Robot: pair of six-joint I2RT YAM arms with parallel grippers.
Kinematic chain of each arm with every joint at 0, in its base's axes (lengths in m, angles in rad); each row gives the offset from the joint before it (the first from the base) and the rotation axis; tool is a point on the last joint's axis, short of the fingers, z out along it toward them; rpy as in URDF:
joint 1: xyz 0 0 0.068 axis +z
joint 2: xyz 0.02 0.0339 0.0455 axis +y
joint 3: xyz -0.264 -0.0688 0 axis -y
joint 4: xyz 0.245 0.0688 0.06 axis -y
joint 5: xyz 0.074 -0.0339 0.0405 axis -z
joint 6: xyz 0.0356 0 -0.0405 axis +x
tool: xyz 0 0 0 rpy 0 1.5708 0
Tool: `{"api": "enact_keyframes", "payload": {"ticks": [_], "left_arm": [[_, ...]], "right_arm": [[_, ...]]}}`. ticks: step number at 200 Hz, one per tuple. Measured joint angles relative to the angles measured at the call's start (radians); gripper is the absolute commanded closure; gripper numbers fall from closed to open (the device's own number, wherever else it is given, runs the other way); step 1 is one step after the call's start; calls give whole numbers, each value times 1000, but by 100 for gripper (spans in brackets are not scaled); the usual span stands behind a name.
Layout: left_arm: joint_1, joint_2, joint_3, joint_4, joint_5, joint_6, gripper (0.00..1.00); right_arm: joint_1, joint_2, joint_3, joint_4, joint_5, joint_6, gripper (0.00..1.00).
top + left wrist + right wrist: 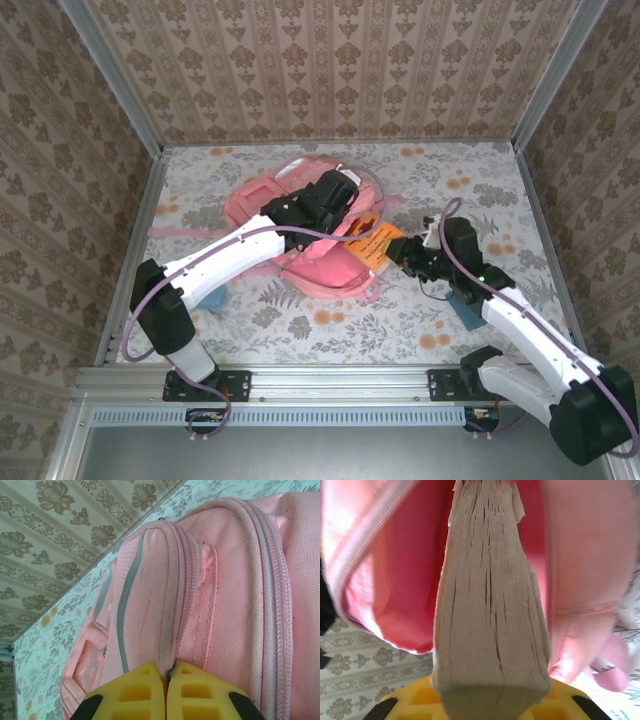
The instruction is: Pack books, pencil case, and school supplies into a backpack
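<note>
1. Pinching a zipper seam of the backpack (225, 580), the left gripper (167, 680) is closed tight, seen from its wrist.
2. Clamped in the right gripper (489, 705), the booklet (490, 605) sits at the backpack's mouth; the wrist view shows page edges, the top view its orange cover.

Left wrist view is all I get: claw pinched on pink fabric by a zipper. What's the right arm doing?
Observer: The right claw is shut on an orange-brown booklet, gripping it by one end.
Operator: Where's that relative to the backpack?
Observer: At the backpack mouth. In the right wrist view, pink fabric flanks the booklet's page edge on both sides, so the leading end looks partly in.
Operator: Any supplies outside it?
Observer: Yes, a small teal item lies beside the right forearm, apart from the backpack.
</note>
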Motion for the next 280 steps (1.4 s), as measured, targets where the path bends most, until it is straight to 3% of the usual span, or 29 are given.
{"api": "enact_keyframes", "payload": {"ticks": [45, 103, 147, 194, 228, 245, 280], "left_arm": [[-1, 0, 8, 30, 61, -42, 98], [-1, 0, 12, 34, 108, -88, 98], [0, -5, 12, 40, 130, -114, 99], [16, -45, -4, 55, 169, -146, 98], [35, -48, -12, 70, 190, -163, 98], [41, -48, -16, 71, 199, -173, 98], [57, -51, -23, 79, 225, -190, 99]], "right_arm": [[76, 171, 0, 201, 16, 106, 84], [149, 346, 9, 359, 166, 217, 84], [194, 537, 118, 450, 229, 265, 82], [213, 759, 221, 592, 236, 325, 70], [214, 861, 282, 649, 229, 348, 42], [211, 868, 291, 654, 216, 350, 34], [189, 837, 253, 663, 192, 364, 34]]}}
